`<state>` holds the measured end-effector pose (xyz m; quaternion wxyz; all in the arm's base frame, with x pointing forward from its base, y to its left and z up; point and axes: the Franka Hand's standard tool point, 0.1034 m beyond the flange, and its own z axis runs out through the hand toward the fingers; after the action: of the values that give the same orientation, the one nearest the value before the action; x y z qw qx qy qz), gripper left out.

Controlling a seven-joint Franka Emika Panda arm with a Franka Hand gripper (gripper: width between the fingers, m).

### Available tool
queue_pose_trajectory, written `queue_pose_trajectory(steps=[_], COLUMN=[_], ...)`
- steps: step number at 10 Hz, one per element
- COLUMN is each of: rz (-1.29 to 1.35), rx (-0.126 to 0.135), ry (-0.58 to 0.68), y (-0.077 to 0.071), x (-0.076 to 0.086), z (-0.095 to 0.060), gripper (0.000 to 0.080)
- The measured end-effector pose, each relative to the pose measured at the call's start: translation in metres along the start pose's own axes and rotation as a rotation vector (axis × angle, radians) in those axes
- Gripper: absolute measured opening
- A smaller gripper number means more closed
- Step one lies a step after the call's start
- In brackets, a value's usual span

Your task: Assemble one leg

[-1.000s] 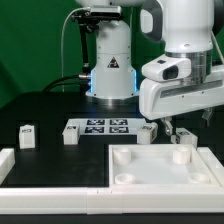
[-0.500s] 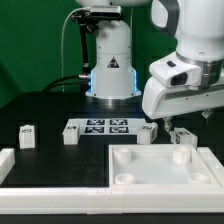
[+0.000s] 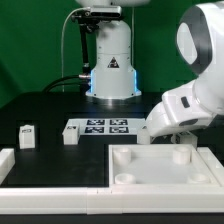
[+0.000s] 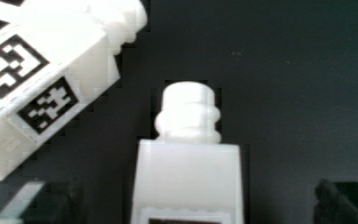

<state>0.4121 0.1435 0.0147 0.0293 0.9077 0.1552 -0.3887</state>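
In the wrist view a white leg (image 4: 190,150) with a ribbed screw tip lies on the black table between my gripper's (image 4: 190,208) two dark fingers (image 4: 30,202). The jaws are open, with a dark gap on each side of the leg. A second leg (image 4: 43,85) with black-and-white tags lies tilted close beside it. In the exterior view my gripper (image 3: 166,134) is low behind the large white tray-like piece (image 3: 125,175), and its hand partly hides these legs. Two more legs (image 3: 27,135) (image 3: 71,133) stand at the exterior view's left.
The marker board (image 3: 100,127) lies in the middle of the table. A white L-shaped rail (image 3: 10,165) lines the front and left edges. The robot base (image 3: 110,60) stands at the back.
The arm has tilted and swung toward the exterior view's right, and the hand has dropped lower behind the tray-like piece. The legs at the left have not moved.
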Motion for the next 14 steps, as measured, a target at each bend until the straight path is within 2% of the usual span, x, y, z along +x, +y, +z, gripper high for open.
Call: queue_pose_trajectory(steps=[1, 2, 5, 6, 7, 8, 9, 14], rz=[-0.005, -0.004, -0.016, -0.017, -0.017, -0.017, -0.017, -0.017], rx=[0.007, 0.012, 0.013, 0.012, 0.012, 0.012, 0.012, 0.012], ry=[-0.068, -0.062, -0.058, -0.058, -0.058, -0.058, -0.059, -0.059], y=[0.0014, 0.0026, 0.005, 0.0043, 0.0042, 0.0042, 0.0042, 0.0042], x=[0.0015, 0.0075, 0.0079, 0.0079, 0.0079, 0.0079, 0.0079, 0.0078], z=[0.0028, 0.0027, 0.003, 0.003, 0.0031, 0.0031, 0.0032, 0.0031], gripper=[0.0649, 0.0649, 0.0649, 0.0512, 0.0512, 0.0373, 0.0287, 0.0288])
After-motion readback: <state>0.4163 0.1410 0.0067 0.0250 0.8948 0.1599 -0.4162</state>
